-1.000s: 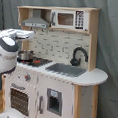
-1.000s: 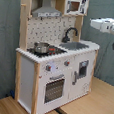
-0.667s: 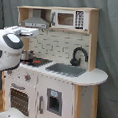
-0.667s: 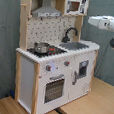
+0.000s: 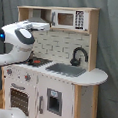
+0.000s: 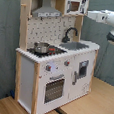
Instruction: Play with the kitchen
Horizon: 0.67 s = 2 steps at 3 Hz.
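Centrally placed in both exterior views: the kitchen (image 6: 53, 57), white and light wood, on a wooden floor (image 6: 87, 109) before a grey curtain (image 5: 111, 43). Small pot (image 6: 42, 47) on the stovetop, contents hidden. Grey sink (image 6: 77, 45) under the black faucet (image 6: 69, 33), apparently empty. White robot arm (image 6: 109, 19) at the upper shelf by the microwave (image 6: 73, 6); fingers hidden, state impossible to tell.

Rounded white arm (image 5: 17, 38), blue light
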Motion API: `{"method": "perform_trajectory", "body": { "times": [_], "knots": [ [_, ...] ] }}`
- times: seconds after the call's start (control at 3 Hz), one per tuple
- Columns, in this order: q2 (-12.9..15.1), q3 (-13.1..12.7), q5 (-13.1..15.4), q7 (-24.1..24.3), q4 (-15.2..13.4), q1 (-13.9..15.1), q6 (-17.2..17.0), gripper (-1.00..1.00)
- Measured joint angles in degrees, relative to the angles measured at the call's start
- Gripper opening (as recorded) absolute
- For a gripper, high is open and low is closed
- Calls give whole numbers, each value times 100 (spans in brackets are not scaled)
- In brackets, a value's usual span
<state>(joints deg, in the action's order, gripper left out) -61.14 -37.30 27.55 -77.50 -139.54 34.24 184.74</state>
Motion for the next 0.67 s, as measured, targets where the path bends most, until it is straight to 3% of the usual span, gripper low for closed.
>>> {"method": "perform_trajectory", "body": {
  "times": [0.33,0.67],
  "knots": [
    [439,-117,3,-116,330,205,13,100],
    [776,-410,2,-117,600,444,8,100]
  ]
}}
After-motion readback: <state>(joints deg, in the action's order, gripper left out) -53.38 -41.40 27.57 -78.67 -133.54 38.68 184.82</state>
